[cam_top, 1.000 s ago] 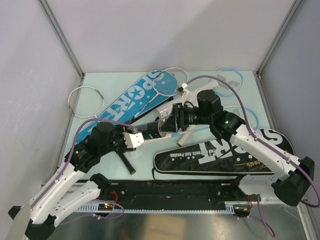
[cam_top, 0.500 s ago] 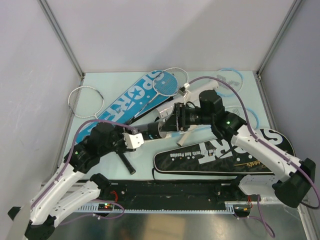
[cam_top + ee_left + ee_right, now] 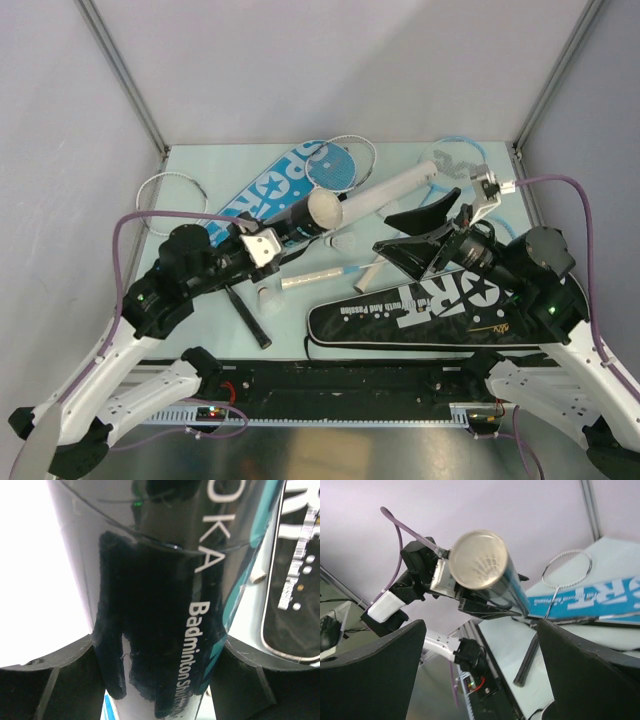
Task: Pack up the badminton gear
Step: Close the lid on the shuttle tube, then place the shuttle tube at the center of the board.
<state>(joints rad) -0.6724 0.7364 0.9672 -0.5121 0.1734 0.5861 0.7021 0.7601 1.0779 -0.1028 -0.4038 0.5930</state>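
Black tube (image 3: 298, 220) is sitting clamped in the left end effector (image 3: 268, 240). It is being held off the worktop (image 3: 225, 160) and tilting up so its closed end is facing the right arm; a plain pale cap is covering it. Right end effector (image 3: 388, 232) is hanging spread wide, gripping nothing, just beyond that end. White tube (image 3: 395, 185) is lying behind, with a blue cover (image 3: 262, 195) and a black cover (image 3: 440, 310) lying flat. Pale green worktop is sitting between 3 plain grey walls (image 3: 300, 70).
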